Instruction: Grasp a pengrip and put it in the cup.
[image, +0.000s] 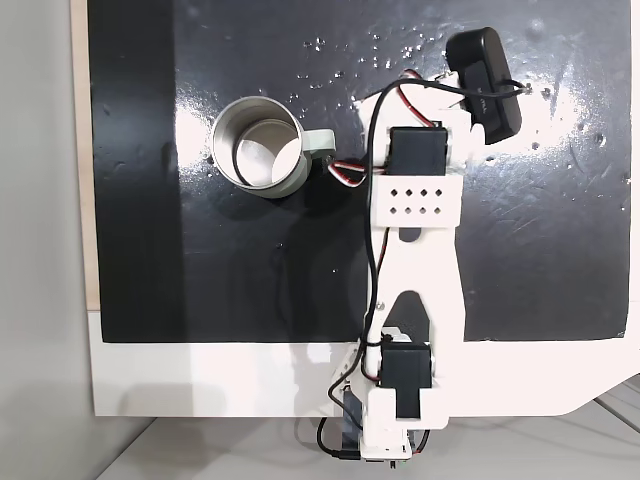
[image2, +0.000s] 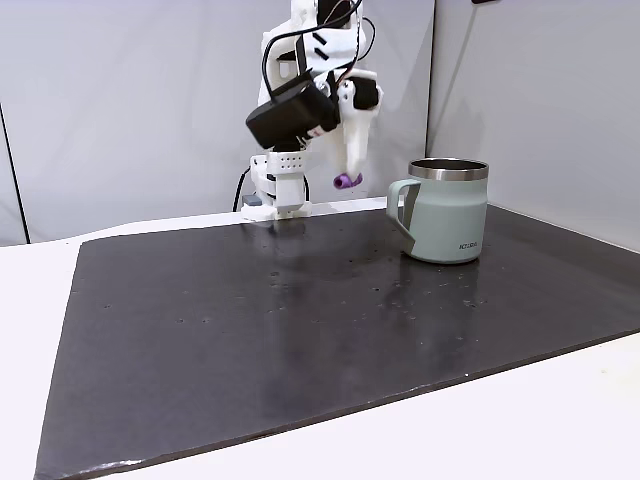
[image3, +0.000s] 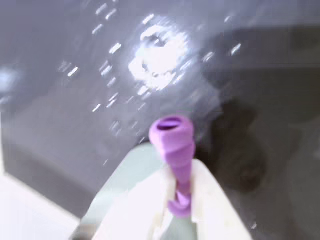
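1. Wrist view: the pengrip (image3: 173, 150) sits nearest the lens, pinched between the 2 white fingers (image3: 210, 200) of the gripper (image3: 177, 200); jaws closed on its lower half, open end sticking out.
2. In a fixed view the gripper (image2: 350, 172) hangs in the air above the dark mat (image2: 300, 330), pengrip (image2: 345, 182) at its tip, near the cup (image2: 447, 212) but short of its rim.
3. Risk: the soft tube may slip or pivot in the narrow pinch; releasing early drops it on the mat.
4. Risk: a low approach could knock the handle (image: 322, 145).
5. Room: the mat around the cup (image: 258, 142) is bare, mouth open upward.
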